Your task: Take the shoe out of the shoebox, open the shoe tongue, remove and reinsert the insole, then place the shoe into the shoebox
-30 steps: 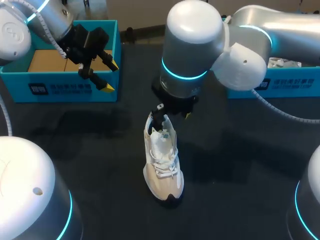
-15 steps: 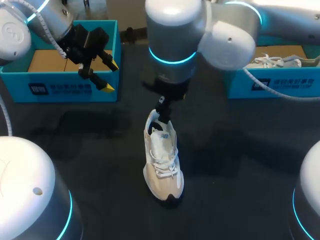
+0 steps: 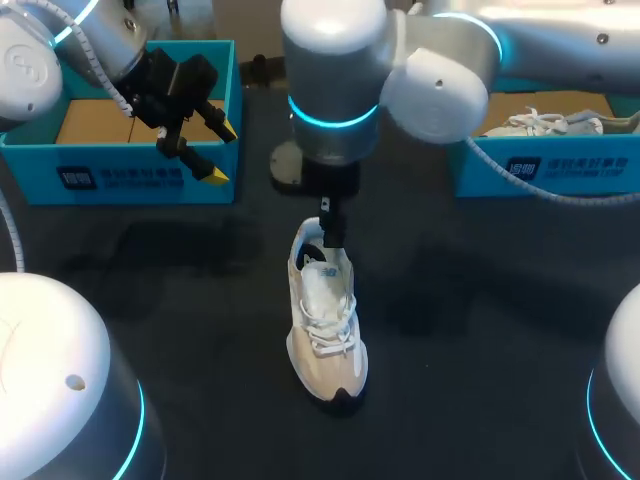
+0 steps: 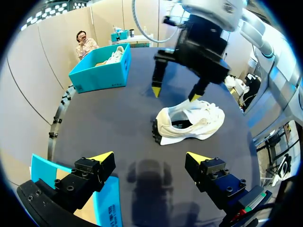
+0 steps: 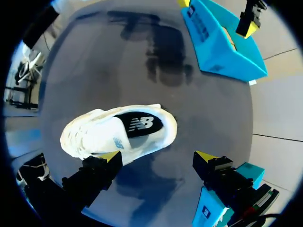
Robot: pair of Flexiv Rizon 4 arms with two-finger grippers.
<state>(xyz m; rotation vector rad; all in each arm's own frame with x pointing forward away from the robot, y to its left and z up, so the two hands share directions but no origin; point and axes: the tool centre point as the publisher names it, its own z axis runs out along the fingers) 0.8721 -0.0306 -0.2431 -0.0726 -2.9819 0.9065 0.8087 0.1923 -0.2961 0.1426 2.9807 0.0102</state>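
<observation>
- Shoe (image 3: 325, 320) is seen upright at frame centre.
- Right gripper (image 5: 157, 157) is held spread above its heel, nothing grasped.
- Left gripper (image 3: 220, 152) is parted, empty, by shoebox (image 3: 140, 182), upper left.

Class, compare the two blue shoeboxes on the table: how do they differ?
The left shoebox shows bare brown floor where visible; the right shoebox holds a white shoe. The left gripper hangs at the left shoebox's corner; no gripper is near the right shoebox. Both are blue and open-topped.
</observation>
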